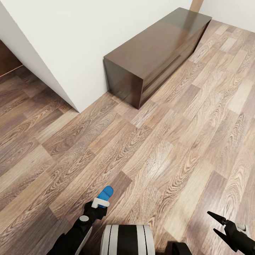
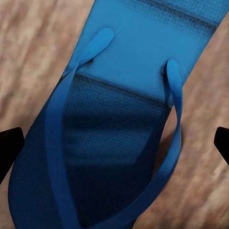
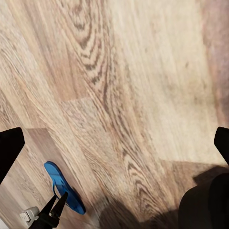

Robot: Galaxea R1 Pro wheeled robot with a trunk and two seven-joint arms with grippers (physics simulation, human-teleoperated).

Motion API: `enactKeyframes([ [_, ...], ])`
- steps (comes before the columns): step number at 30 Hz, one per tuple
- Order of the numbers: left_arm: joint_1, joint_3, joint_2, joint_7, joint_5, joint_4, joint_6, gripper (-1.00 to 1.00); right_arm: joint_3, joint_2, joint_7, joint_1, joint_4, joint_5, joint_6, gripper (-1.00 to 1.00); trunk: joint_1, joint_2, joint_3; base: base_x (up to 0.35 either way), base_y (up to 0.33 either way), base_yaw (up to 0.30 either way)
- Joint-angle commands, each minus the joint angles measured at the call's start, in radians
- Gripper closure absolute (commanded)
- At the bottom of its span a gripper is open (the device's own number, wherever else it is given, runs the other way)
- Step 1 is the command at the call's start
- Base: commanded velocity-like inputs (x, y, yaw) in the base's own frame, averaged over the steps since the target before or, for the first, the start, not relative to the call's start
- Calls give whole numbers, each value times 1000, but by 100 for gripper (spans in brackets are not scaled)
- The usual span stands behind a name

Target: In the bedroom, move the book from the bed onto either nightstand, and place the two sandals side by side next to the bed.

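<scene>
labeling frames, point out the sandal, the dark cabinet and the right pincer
sandal (image 2: 119,119), left wrist view, on the sole between the straps
dark cabinet (image 1: 159,42), head view, on its glossy top
right pincer (image 1: 214,223), head view, between its fingertips

The left claw hides the sandal's near end, and the dresser's far corner is cut off.

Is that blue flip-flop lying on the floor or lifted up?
Lifted, it seems: the sandal sticks out of the left gripper above the floor. The right wrist view also shows the gripper holding it.
</scene>
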Motion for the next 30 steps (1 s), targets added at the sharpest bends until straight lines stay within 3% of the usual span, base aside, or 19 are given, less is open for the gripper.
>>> enactKeyframes([
  [1,0,-3,0,5,-5,-1,6,-100,-1,0,4,0,0,3,4,-100,0,0,0,0,0,0],
  [2,0,-3,0,5,-5,-1,6,100,-1,0,4,0,0,3,4,-100,0,0,0,0,0,0],
  [26,0,-3,0,5,-3,-1,6,100,-2,0,4,0,0,3,4,-100,0,0,0,0,0,0],
  [30,0,-3,0,4,-3,-1,6,100,-2,0,4,0,0,3,4,-100,-2,1,15,0,0,0],
])
